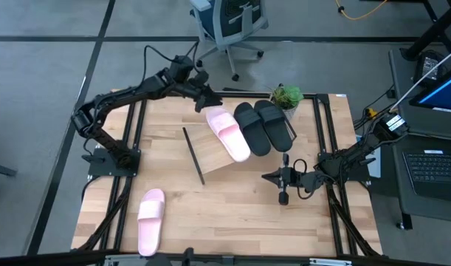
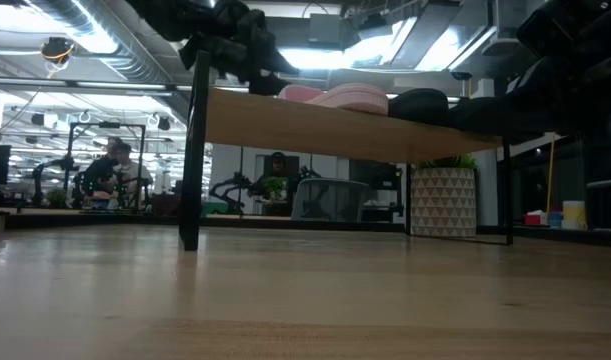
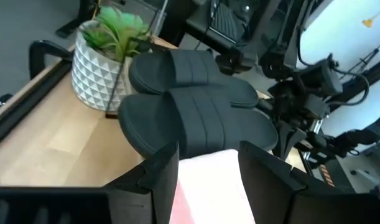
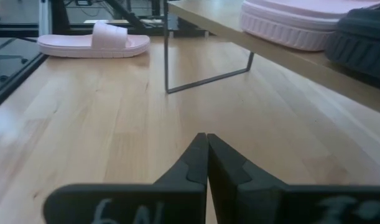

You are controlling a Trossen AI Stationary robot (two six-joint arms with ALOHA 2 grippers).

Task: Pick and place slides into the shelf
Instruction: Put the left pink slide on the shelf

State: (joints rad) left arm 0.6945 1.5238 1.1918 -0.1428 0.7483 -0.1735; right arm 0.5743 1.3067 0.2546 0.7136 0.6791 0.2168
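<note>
The slanted light-wood shelf (image 1: 210,159) stands mid-table. On it lie one pink slide (image 1: 229,134) and two black slides (image 1: 252,127) (image 1: 275,123), side by side. My left gripper (image 1: 210,103) is at the pink slide's far end, part open; in the left wrist view (image 3: 208,177) the pink slide fills the gap between the fingers, with the black slides (image 3: 196,106) beyond. The second pink slide (image 1: 150,220) lies flat on the table at the near left. My right gripper (image 1: 283,179) is shut and empty, low over the table, right of the shelf. My left gripper has its two fingers part open at the pink slide's far end (image 3: 205,165). The fingers come from the table's far left, slanting down, along the slide. The slide lies on the shelf board beside the black slides.
A potted plant in a white patterned pot (image 1: 286,96) stands at the far edge behind the black slides. The shelf's thin black end rod (image 1: 193,155) stands at its left. Bare tabletop (image 1: 232,214) lies between the shelf and the near edge.
</note>
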